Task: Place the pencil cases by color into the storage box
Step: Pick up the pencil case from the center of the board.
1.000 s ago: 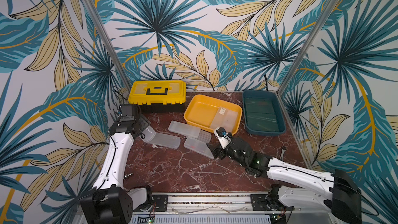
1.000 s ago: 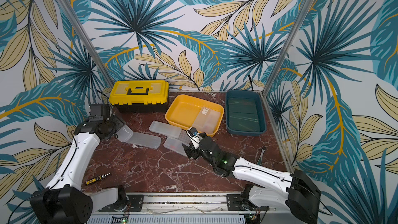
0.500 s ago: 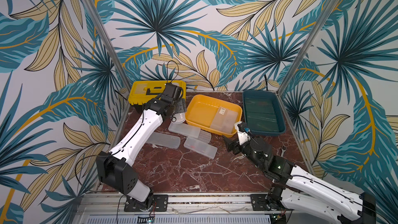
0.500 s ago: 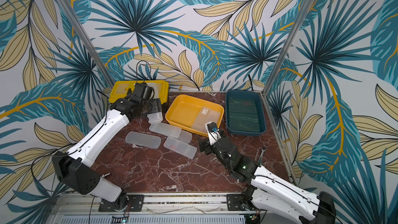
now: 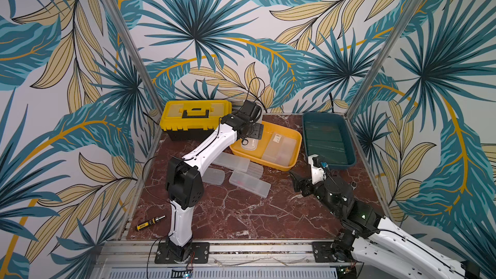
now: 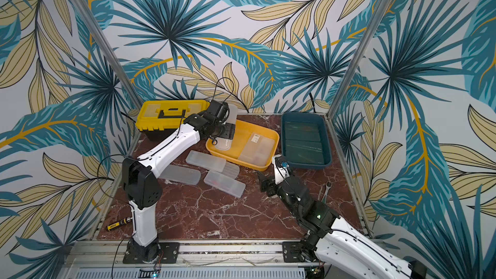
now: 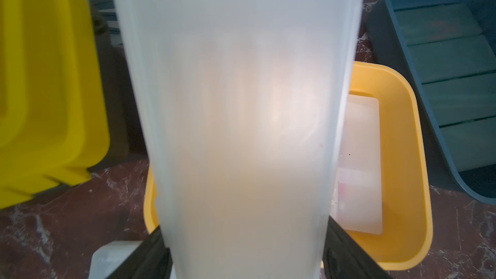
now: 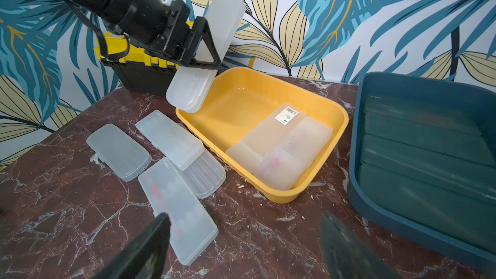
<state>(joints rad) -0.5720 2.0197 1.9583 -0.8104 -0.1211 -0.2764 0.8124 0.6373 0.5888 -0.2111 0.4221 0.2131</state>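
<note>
My left gripper (image 5: 251, 131) (image 8: 208, 55) is shut on a frosted white pencil case (image 8: 188, 91) (image 7: 241, 103), held steeply tilted with its lower end over the left corner of the yellow storage box (image 5: 268, 166) (image 8: 281, 197). In that box lie white cases, one with a barcode sticker (image 8: 273, 130). Dark green cases (image 8: 418, 140) fill the teal storage box (image 5: 306, 135). Several white cases (image 5: 249, 183) (image 8: 177, 210) lie loose on the table. My right gripper (image 5: 299, 183) (image 8: 245, 226) hangs open and empty over bare table, between the loose cases and the teal box.
A yellow and black toolbox (image 5: 196, 119) stands at the back left, just behind my left wrist. A screwdriver (image 5: 150, 222) lies at the front left edge and a wrench (image 6: 326, 189) at the right edge. Metal posts frame the back corners.
My left arm swung from the table's left edge across to the yellow box, carrying the white case. My right gripper drew back rightward from the loose cases, still open.
</note>
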